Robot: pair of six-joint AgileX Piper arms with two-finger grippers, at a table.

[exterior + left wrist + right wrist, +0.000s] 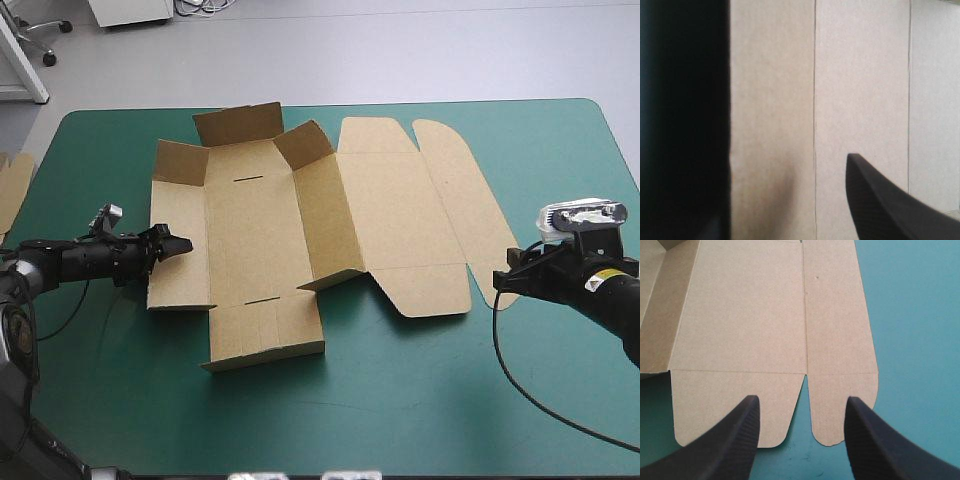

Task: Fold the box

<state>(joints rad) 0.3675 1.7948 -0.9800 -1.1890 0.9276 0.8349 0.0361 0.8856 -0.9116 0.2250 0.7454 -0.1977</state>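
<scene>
Box [250, 230] sits part-raised on bench [400, 400], lid flat. Left claw [172, 246] wide, side panel [180, 285] under it. Right claw [802, 400] wide, lid flaps [835, 405] just ahead. Wall-raising step, seemingly; next calls for lifting that panel upright.

The left arm [80, 258] and the right arm [600, 292] are black. The right one has a small yellow label [594, 284] and ribbed fingers [735, 440].

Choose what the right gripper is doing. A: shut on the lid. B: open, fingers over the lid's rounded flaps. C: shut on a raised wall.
B: in the right wrist view the right gripper stands open, fingers apart over the rounded flaps of the box.
</scene>
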